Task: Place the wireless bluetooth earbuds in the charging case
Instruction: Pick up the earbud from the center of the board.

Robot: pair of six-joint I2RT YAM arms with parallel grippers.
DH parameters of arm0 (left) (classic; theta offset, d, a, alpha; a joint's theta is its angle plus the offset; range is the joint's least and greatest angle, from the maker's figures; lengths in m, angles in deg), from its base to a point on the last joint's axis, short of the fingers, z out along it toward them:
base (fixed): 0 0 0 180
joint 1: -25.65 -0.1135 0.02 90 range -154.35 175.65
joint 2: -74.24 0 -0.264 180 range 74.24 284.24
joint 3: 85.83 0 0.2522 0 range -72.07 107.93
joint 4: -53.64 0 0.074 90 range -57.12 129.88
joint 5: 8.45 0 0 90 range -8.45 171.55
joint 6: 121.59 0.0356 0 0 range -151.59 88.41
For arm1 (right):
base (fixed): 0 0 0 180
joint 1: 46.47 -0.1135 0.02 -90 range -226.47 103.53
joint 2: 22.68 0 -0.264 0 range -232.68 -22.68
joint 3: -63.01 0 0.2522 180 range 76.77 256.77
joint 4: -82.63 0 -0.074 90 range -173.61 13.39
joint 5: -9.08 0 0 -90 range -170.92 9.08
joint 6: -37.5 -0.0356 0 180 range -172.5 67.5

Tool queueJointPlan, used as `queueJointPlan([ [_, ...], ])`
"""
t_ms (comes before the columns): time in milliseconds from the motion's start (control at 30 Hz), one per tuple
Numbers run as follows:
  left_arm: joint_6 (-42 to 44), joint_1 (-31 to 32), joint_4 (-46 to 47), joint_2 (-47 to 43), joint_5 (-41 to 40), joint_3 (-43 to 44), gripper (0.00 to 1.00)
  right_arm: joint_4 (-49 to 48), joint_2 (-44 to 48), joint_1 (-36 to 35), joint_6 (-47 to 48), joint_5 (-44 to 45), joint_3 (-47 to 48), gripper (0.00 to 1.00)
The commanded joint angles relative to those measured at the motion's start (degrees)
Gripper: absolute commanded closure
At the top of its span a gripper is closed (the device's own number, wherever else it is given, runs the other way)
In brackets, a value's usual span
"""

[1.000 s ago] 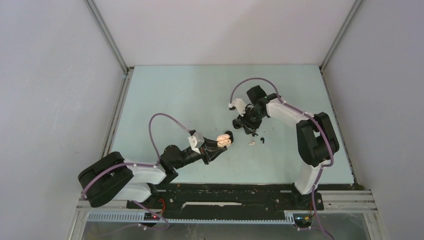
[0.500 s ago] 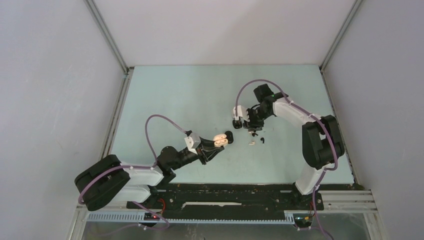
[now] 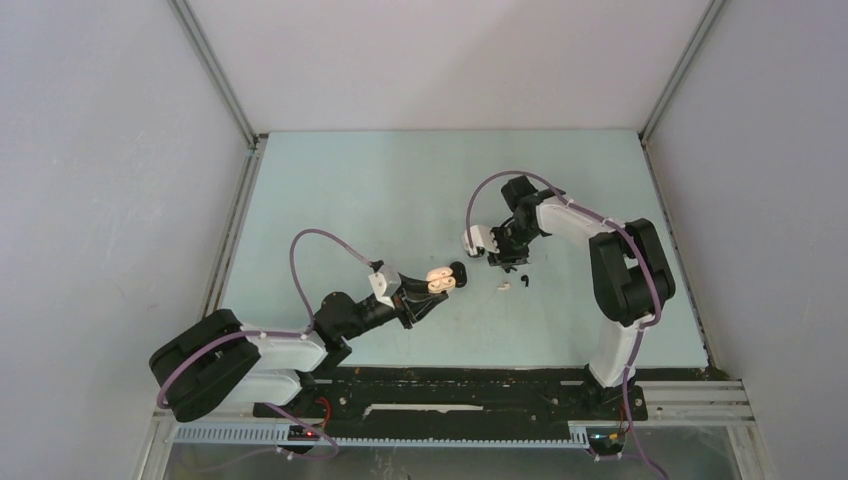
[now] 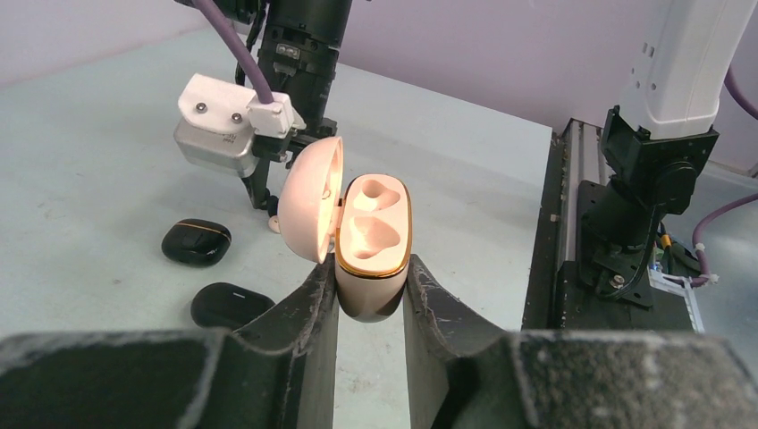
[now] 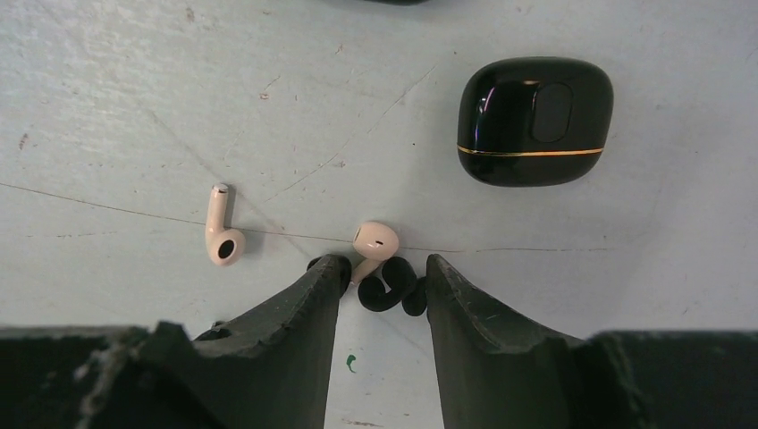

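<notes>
Clamped in left gripper (image 4: 371, 281): one open case (image 4: 375, 268), two wells (image 4: 368, 234) showing; at tips of parted right gripper (image 5: 384, 268): one pink earbud (image 5: 375, 239), black earbud (image 5: 221, 238) alongside; two black cases (image 4: 196, 241) nearby.

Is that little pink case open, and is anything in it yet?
Open and empty: the pink case has its lid swung back, and both pockets inside are bare.
</notes>
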Motion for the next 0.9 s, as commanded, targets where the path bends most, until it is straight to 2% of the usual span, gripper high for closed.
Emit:
queueJointPlan([
  [0,0.85,-0.19,2.75,-0.53,-0.61,0.15,1.00,-1.14,-1.44,-0.44,1.67,1.76,0.26,0.57],
  [433,0.77,-0.29,2.69,-0.51,-0.43,0.24,1.00,-2.04,-3.52,-1.42,-0.20,2.72,0.26,0.60],
  [733,0.68,-0.29,2.74,-0.20,-0.12,0.31,1.00,-2.06,-4.83,-1.64,-1.92,3.96,0.27,0.67],
  [867,0.68,-0.32,2.75,0.00,0.09,0.47,1.00,-1.07,-5.76,-1.66,-4.28,3.64,1.39,0.64],
])
